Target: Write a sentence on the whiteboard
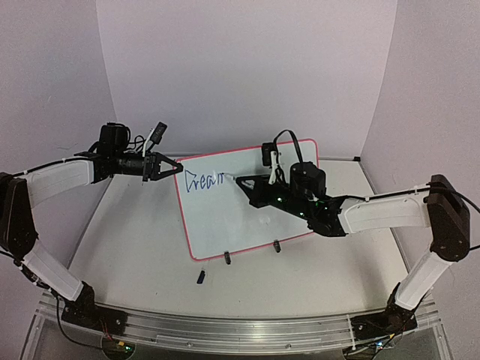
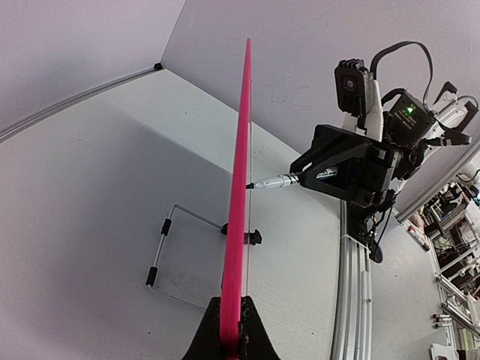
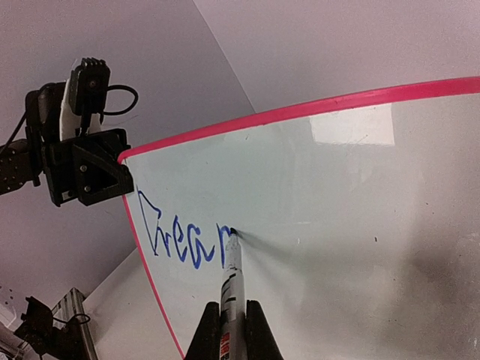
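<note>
The board stands on its long edge near the middle of the table, leaning back, with two black clip feet at its lower rim. From the left wrist it shows edge-on as a thin pink line, with a wire stand on the table behind it.

The left gripper is closed on the board's upper left corner, its fingers pinching the pink rim (the right wrist view shows the same grip from the front).

The right gripper is clamped on a marker, which lies lengthwise between its fingers and points up at the board. The marker's tip touches the white face just right of the writing, blue letters near the top left that read "Drea" followed by an unfinished stroke. In the left wrist view the marker sticks out of the right gripper and meets the board's face squarely.

A small dark thing lies on the table in front of the board, near its lower left corner; what it is cannot be told.
</note>
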Robot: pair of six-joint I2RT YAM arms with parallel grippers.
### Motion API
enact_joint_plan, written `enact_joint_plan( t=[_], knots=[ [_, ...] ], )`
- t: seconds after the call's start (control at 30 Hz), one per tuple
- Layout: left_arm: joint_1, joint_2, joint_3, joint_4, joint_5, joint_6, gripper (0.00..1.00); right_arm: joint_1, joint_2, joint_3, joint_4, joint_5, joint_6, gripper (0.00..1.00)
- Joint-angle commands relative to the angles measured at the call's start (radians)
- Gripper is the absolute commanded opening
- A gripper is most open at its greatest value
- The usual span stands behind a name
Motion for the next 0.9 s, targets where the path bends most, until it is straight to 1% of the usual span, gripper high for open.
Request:
enact_joint_plan(
  t=[0.0,0.17,0.63,0.87],
  knots=[
    [-0.033,0.006,0.007,-0.07,-0.015,0.094,0.0,-0.003,-0.025,0.011,0.033,0.077,-0.008,0.0],
    [-0.033,0.007,0.007,-0.07,-0.015,0.094,0.0,-0.004,-0.052,-0.028,0.031,0.095,-0.006,0.0],
    [-0.035,0.008,0.007,-0.071,-0.016,0.095,0.0,-0.001,-0.064,-0.106,0.006,0.04,0.035,0.0],
    [-0.035,0.01,0.008,-0.073,-0.017,0.095,0.0,0.001,-0.138,-0.108,0.022,0.011,0.035,0.0]
  ],
)
